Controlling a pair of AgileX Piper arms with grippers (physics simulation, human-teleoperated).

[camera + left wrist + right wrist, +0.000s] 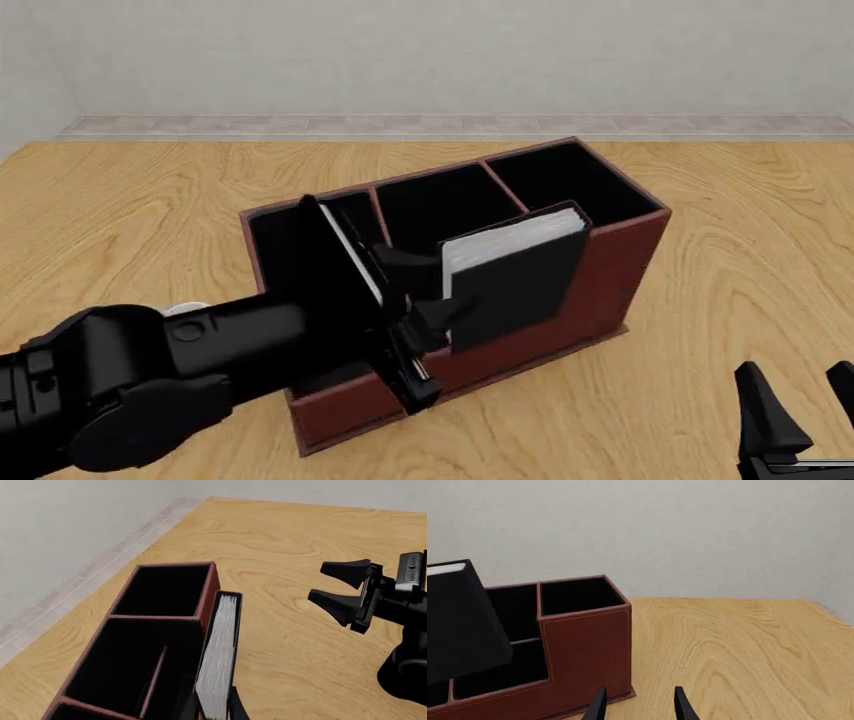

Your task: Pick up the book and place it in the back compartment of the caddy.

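My left gripper (430, 305) is shut on the book (518, 268), a thick black hardcover with white page edges (219, 665). It holds the book tilted in the air over the low near wall of the reddish-brown caddy (617, 272). In the right wrist view the book (460, 625) hangs above the small low-walled front compartment (520, 669); whether it touches the caddy (587, 650) I cannot tell. In the front view the book and arm hide that cell. My right gripper (807, 420) stands open and apart near the table's front right, nothing between its fingers (599, 707).
The caddy's tall end cell (163, 590) and the other black-lined cells lie beside the book. My bulky left arm (174, 370) crosses the front left of the wooden table (134, 220). A pale wall (694, 530) rises behind the table.
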